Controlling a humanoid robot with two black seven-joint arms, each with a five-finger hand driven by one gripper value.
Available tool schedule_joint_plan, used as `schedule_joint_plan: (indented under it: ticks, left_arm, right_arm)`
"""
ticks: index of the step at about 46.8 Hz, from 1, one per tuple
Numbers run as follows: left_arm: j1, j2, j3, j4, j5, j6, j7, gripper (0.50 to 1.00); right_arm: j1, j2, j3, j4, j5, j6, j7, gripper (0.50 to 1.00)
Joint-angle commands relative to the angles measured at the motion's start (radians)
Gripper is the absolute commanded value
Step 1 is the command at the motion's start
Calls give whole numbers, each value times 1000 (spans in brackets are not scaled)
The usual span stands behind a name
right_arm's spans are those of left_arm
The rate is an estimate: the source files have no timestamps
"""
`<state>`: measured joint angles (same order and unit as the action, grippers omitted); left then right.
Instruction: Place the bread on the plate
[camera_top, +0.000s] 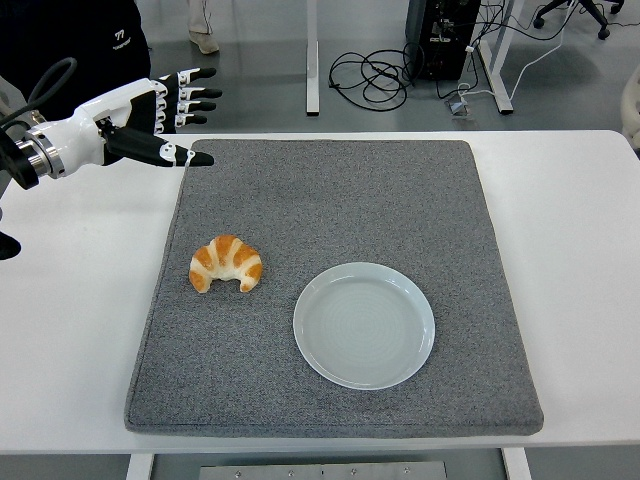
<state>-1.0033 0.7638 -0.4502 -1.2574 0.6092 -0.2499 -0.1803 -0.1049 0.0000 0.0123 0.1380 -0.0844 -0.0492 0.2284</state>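
A golden croissant (226, 264) lies on the left part of the grey mat (330, 190). A pale round plate (364, 324) sits on the mat to its right, a short gap apart, with nothing on it. My left hand (165, 115) hovers over the far left corner of the mat, well behind the croissant. Its fingers (192, 96) are spread and its thumb points right; it holds nothing. My right arm does not show.
The mat lies on a white table (570, 260). A person in dark clothes (70, 35) stands beyond the far left corner. Cables (370, 70) and desk legs are on the floor behind the table.
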Motion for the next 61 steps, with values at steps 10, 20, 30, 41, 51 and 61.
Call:
schedule_joint_plan:
  ticks: [10,20,30,41,51,61]
  left_arm:
    - [43,95,15,-57,144,0,-76,943]
    - [109,144,4,-100,303,1,-111,937]
    - [158,143,11,-103,414,72,-136,913]
    - [247,85,16,-102,540,216,-174,913]
    - [276,46,16,-80,541,268,-199,913]
    - [292,-6,18,-21,544,308,-220,911]
  right_arm:
    - [1,0,0,0,0,0,0,1000]
    - [-1,0,0,0,0,0,0,1000]
    - [-1,0,0,0,0,0,0,1000]
    - [1,0,0,0,0,0,0,1000]
    - [-1,0,0,0,0,0,0,1000]
    - [-1,0,0,0,0,-1,0,1000]
